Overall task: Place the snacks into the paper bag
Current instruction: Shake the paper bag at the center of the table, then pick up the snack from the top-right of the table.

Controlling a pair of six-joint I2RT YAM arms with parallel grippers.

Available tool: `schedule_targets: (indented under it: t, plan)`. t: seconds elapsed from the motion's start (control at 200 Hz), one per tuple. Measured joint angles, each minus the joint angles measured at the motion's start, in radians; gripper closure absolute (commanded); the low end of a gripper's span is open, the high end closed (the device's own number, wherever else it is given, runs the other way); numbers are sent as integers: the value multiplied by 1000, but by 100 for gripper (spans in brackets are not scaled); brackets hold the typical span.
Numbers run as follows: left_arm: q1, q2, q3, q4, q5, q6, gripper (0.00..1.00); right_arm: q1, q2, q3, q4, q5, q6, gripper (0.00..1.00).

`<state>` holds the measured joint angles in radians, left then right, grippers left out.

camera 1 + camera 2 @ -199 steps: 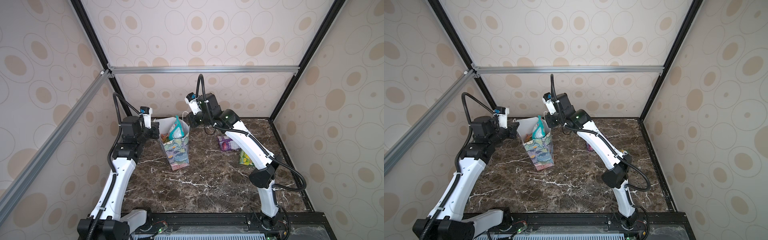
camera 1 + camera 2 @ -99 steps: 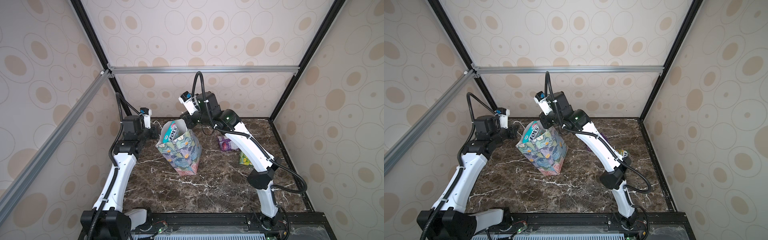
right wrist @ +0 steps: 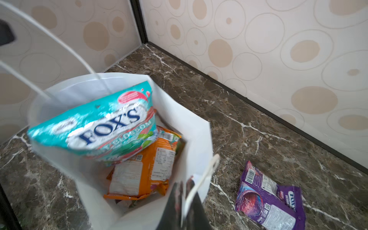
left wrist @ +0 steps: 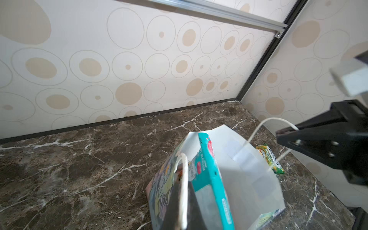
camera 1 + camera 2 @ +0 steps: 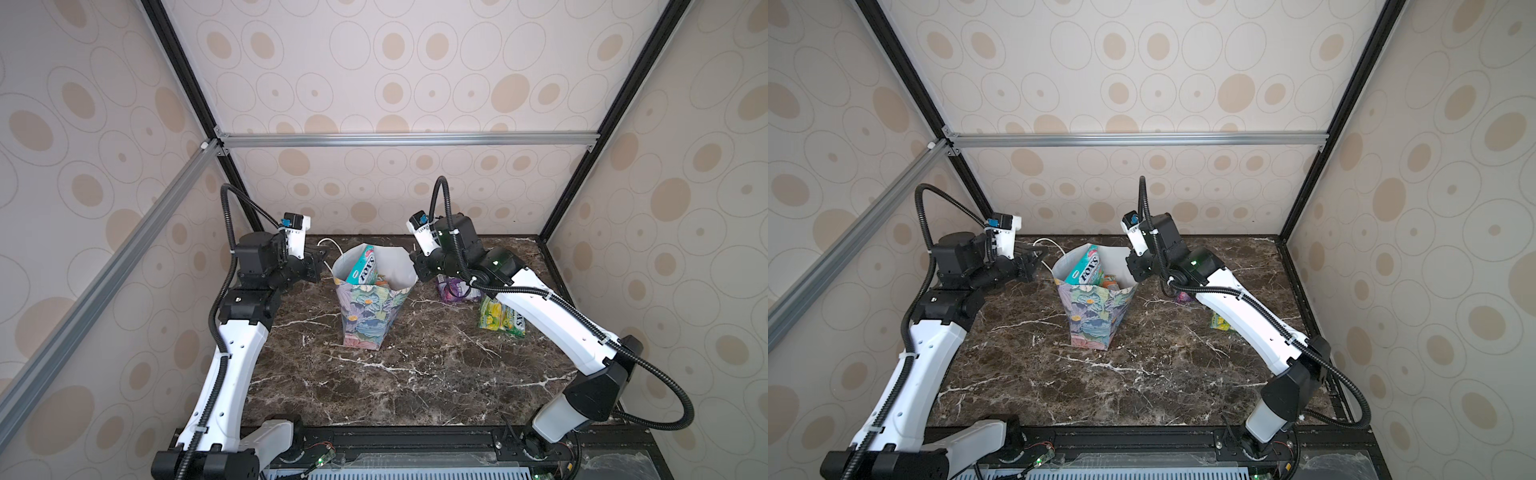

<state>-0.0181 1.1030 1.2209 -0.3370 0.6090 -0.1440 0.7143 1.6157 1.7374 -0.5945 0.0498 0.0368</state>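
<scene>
**A:** How are the grippers found?

**B:** The left gripper [image 4: 286, 133] is seen clamped on a thin white cord handle [image 4: 258, 129] at one side of the paper bag [image 5: 365, 316]. The right gripper [image 5: 415, 269] is set at the opposite rim. A second cord [image 3: 201, 175] lies across its dark fingers [image 3: 175, 209] in the right wrist view. Whether those jaws are parted or closed cannot be told.

**A:** What may be counted as done?

**B:** The paper bag is stood upright on the marble table [image 5: 415, 374], with its mouth spread wide. A teal packet [image 5: 364, 270] is leaned inside against the white wall, its top corner raised above the rim. An orange packet [image 3: 147, 169] is lodged beneath it. Something more is glimpsed at the bottom, but it cannot be made out.

**A:** And what is left?

**B:** Two snacks are seen outside the bag, both on the right arm's side. A purple packet [image 3: 268, 201] is laid flat near it, and a green packet [image 5: 500, 319] farther out is partly hidden by that arm. The task is judged well advanced but unfinished: both packets are yet to be picked up and dropped in.
</scene>
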Motion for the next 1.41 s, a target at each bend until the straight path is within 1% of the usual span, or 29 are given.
schedule_targets:
  t: [0.075, 0.16, 0.31, 0.48, 0.585, 0.69, 0.775, 0.87, 0.97, 1.065, 1.135, 1.216, 1.306, 1.406]
  plan:
    - [-1, 1, -10, 19, 26, 0, 100, -3, 3, 0, 10, -2, 2, 45]
    - [-1, 21, -29, 52, 32, 1, 100, -2, 3, 4, 20, -1, 0, 44]
    - [0, 32, -54, 60, -51, 8, 100, 0, -19, 6, 26, 18, -6, 42]
    - [0, 32, -55, 60, -102, 11, 100, -15, -117, -18, 31, 53, -1, 41]
    - [0, 32, -55, 60, -151, 11, 100, -73, -204, -97, 53, 43, 32, 41]
    - [0, 31, -55, 59, -217, 11, 99, -180, -271, -218, 78, -2, 87, 41]
    - [0, 27, -55, 59, -256, 11, 99, -278, -281, -303, 91, -51, 127, 41]
    - [0, 20, -55, 58, -275, 11, 99, -387, -255, -387, 100, -89, 159, 42]
    - [0, 19, -55, 58, -275, 11, 100, -491, -196, -451, 114, -134, 192, 43]
    - [0, 19, -55, 58, -275, 11, 100, -558, -145, -509, 138, -131, 216, 43]
    - [0, 19, -55, 59, -274, 11, 100, -578, -113, -539, 143, -104, 217, 44]
    - [0, 19, -55, 59, -270, 11, 100, -580, -59, -536, 153, -81, 211, 47]
    - [0, 19, -55, 59, -267, 11, 99, -586, 23, -509, 175, -92, 206, 52]
    - [0, 19, -55, 59, -266, 11, 100, -595, 100, -473, 208, -110, 202, 55]
